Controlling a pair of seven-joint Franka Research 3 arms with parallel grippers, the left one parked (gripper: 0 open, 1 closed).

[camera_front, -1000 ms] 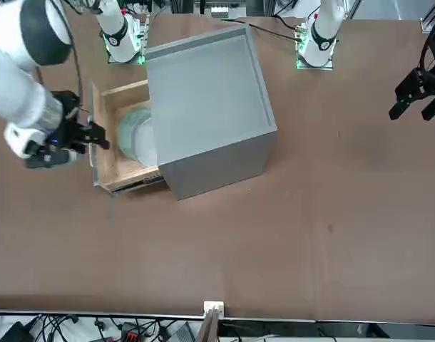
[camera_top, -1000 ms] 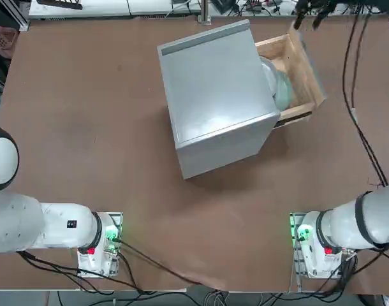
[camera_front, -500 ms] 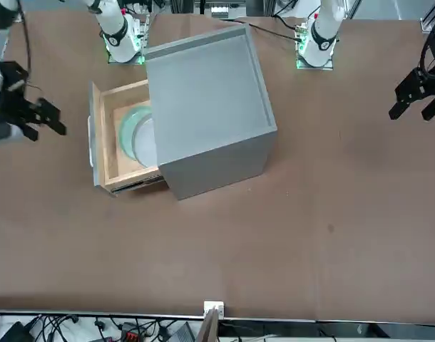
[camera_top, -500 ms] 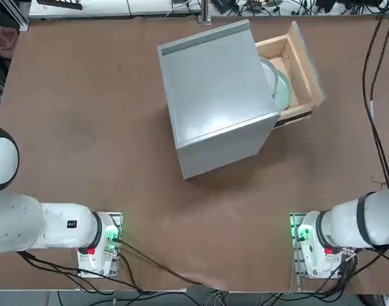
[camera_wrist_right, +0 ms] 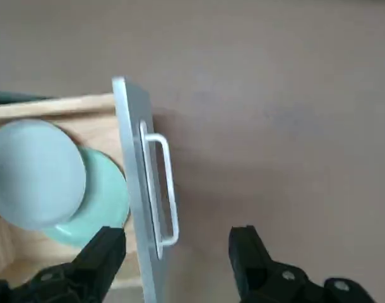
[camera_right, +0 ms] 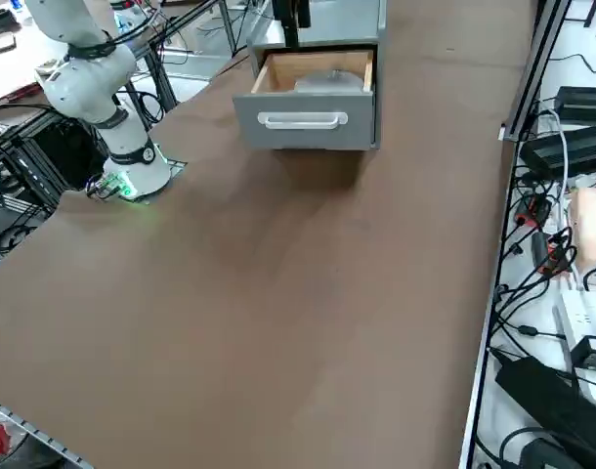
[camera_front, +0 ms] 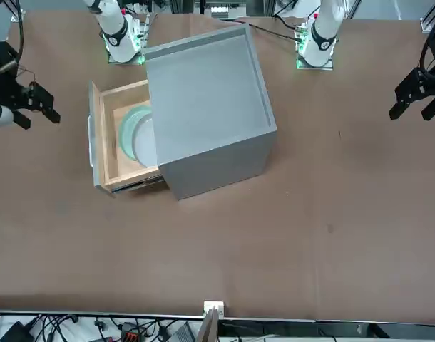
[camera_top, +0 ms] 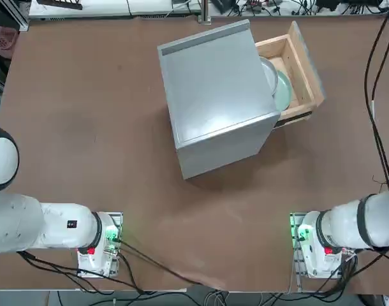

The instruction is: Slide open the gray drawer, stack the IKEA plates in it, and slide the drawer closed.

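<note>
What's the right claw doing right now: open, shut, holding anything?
Right claw: open, holding nothing, raised above the drawer's handle, clear of the plates.

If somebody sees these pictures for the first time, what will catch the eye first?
The big gray drawer box in the table's middle, its wooden tray pulled out. Two plates lie in the tray, the gray-white one partly over the mint green one. The right claw hangs open in the air, off to the tray's side.

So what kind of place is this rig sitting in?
Most likely a robotics lab, not a kitchen: a bare brown table carries only the matte gray box cabinet, cables and power strips line its edge, and the open right claw hovers off to one side.
</note>
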